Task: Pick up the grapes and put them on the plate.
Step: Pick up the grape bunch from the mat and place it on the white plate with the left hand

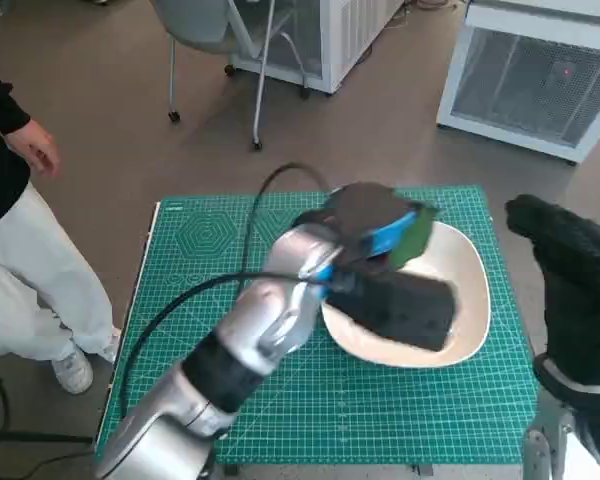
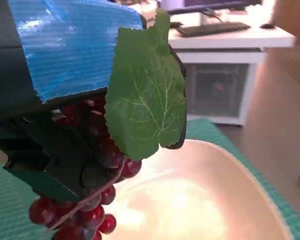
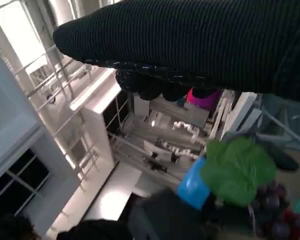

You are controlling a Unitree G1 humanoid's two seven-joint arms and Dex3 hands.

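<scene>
My left hand (image 1: 380,235) hovers over the cream plate (image 1: 472,300) on the green mat and holds a bunch of dark red grapes (image 2: 92,215) with a big green leaf (image 2: 145,107). In the left wrist view the grapes hang under the blue-taped hand (image 2: 65,45), just above the plate (image 2: 190,200). The leaf (image 1: 417,232) pokes out at the hand's far side in the head view. My gloved right hand (image 1: 570,270) is raised beside the table's right edge, holding nothing. The right wrist view shows the leaf (image 3: 237,170) and grapes (image 3: 272,210) from the side.
A green cutting mat (image 1: 210,330) covers the small table. A person in pale trousers (image 1: 30,280) stands at the left. A chair (image 1: 215,40) and white cabinets (image 1: 540,70) stand beyond the table.
</scene>
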